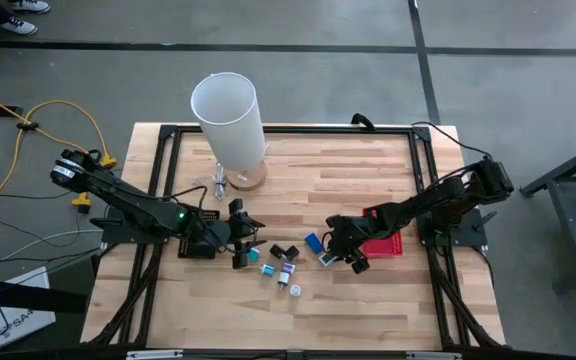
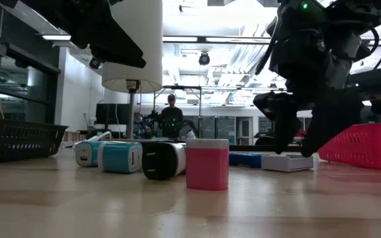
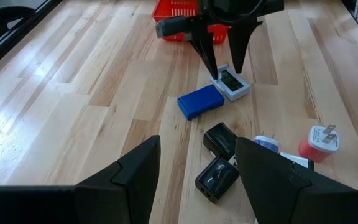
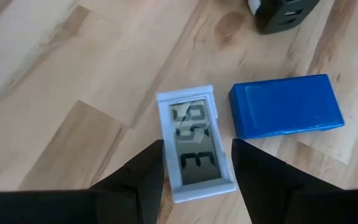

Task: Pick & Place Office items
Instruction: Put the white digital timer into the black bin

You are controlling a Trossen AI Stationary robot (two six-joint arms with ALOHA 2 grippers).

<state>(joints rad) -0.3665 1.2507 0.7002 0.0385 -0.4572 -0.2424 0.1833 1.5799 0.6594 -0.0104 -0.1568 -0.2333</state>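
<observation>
Wooden table [image 1: 368, 300], black-framed, seen from above with both arms reaching toward its middle. Tall white cylinder [image 1: 228, 115] upright near the far edge, left of centre. Red mesh basket [image 1: 386, 244] close to the right edge, partly covered by the right arm.

Right end effector [image 1: 336, 250] low over the table just left of the basket, fingers open and straddling a small white digital clock [image 4: 194, 144] lying flat, display up. Fingertips on either side of the clock; whether touching it or not, cannot tell. Nothing lifted. Blue rectangular block [image 4: 286, 106] flat just beside the clock, a narrow gap between them.

Left end effector [image 1: 240, 238] left of centre, fingers spread wide, holding nothing, pointed toward the cluster of small items.

Office items gathered in the middle of the table, between the two end effectors: two black chargers [image 3: 219, 140] near each other, one closer to the left end effector; a teal-and-white charger [image 2: 119, 157]; a white-and-teal piece [image 2: 88, 153] beside it; a pink cylinder with white plug top [image 3: 319, 142] toward the near edge, standing apart from the rest.

In the room beyond the table, a person [image 2: 171, 114] far off in the low view.
</observation>
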